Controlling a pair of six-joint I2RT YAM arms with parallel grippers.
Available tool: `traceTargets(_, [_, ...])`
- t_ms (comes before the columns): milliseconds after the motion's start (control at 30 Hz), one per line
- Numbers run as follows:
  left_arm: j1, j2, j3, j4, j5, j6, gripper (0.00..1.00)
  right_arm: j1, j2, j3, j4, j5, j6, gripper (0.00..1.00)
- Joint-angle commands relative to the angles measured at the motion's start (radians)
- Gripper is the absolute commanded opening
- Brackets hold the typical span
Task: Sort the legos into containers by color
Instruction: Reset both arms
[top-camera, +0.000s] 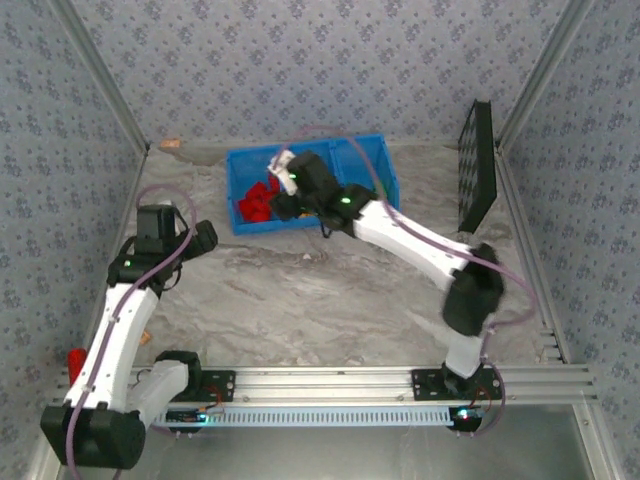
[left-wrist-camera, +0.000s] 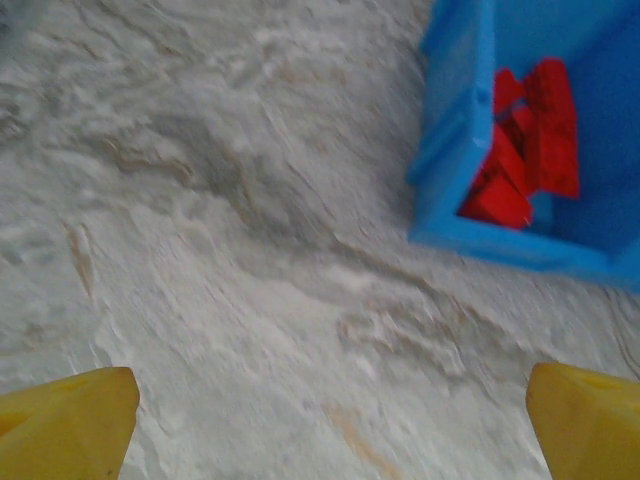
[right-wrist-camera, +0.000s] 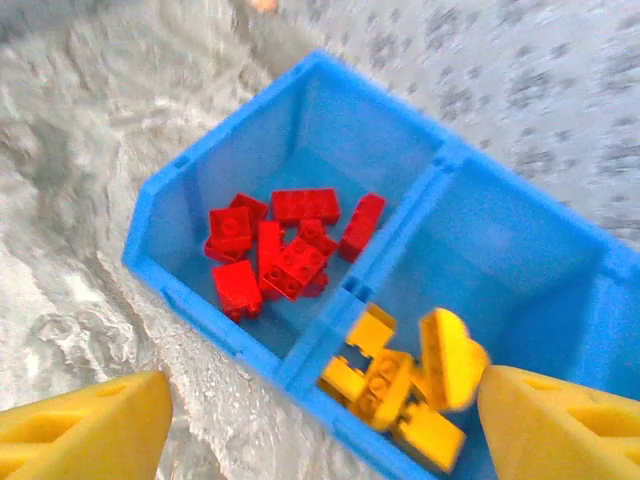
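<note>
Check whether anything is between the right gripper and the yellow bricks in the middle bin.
Nothing visible does. The right gripper hangs open above the yellow bricks; the bin's divider lies to one side, toward the red bricks.

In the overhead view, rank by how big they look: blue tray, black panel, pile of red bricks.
Largest to smallest:
1. blue tray
2. black panel, seen at a slant
3. red bricks

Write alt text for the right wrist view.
Joined blue bins on a marbled table: red legos heaped in one compartment, yellow legos in the next. The right pincer hangs open above them, its yellow fingers at the lower corners.
</note>
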Motion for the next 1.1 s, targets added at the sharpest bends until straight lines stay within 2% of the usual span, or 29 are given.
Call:
traceTargets(0, [0.019, 0.058, 0.028, 0.133, -0.104, 0.02, 1.0, -0.038, -0.181, -0.211, 0.01, 0.081, 0.095, 0.82])
traceTargets(133, [0.027, 0.127, -0.018, 0.271, -0.181, 0.055, 1.0, -0.083, -0.43, -0.504, -0.022, 0.16, 0.215, 0.85])
traceTargets(200, [0.03, 0.15, -0.06, 0.377, -0.236, 0.101, 1.0, -0.12, -0.545, -0.63, -0.045, 0.206, 0.277, 0.91])
traceTargets(300, [0.029, 0.177, -0.193, 0.651, -0.289, 0.226, 1.0, -0.223, -0.752, -0.812, -0.049, 0.23, 0.376, 1.0])
traceTargets(367, [0.031, 0.216, -0.309, 0.879, -0.305, 0.316, 1.0, -0.303, -0.886, -0.915, -0.013, 0.205, 0.402, 1.0])
traceTargets(467, [0.034, 0.321, -0.405, 1.091, -0.288, 0.396, 1.0, -0.393, -1.02, -1.005, 0.016, 0.181, 0.404, 1.0])
traceTargets(567, [0.035, 0.456, -0.451, 1.262, -0.258, 0.422, 1.0, -0.442, -1.069, -1.045, 0.034, 0.163, 0.361, 1.0])
traceTargets(600, [0.034, 0.473, -0.416, 1.219, -0.257, 0.417, 1.0, -0.451, -1.07, -1.053, 0.033, 0.158, 0.35, 1.0])
traceTargets(633, [0.044, 0.485, -0.386, 1.158, -0.21, 0.405, 1.0, -0.46, -1.064, -1.057, 0.025, 0.156, 0.348, 1.0])
traceTargets(700, [0.061, 0.507, -0.392, 1.211, -0.114, 0.374, 1.0, -0.477, -1.046, -1.061, 0.013, 0.162, 0.351, 1.0])
traceTargets(733, [0.066, 0.538, -0.439, 1.332, -0.052, 0.392, 1.0, -0.484, -1.037, -1.067, 0.014, 0.165, 0.363, 1.0])
traceTargets(800, [0.073, 0.621, -0.532, 1.601, -0.04, 0.394, 1.0, -0.498, -1.021, -1.088, 0.044, 0.168, 0.38, 1.0])
traceTargets(867, [0.082, 0.582, -0.51, 1.492, -0.001, 0.388, 1.0, -0.513, -1.014, -1.124, 0.106, 0.175, 0.391, 1.0])
traceTargets(900, [0.082, 0.605, -0.5, 1.513, 0.03, 0.407, 1.0, -0.522, -1.01, -1.143, 0.139, 0.18, 0.396, 1.0])
traceTargets(967, [0.091, 0.593, -0.481, 1.445, 0.07, 0.404, 1.0, -0.55, -0.994, -1.187, 0.231, 0.191, 0.397, 1.0])
traceTargets(1067, [0.093, 0.595, -0.482, 1.456, 0.072, 0.405, 1.0, -0.603, -0.938, -1.233, 0.373, 0.191, 0.383, 1.0])
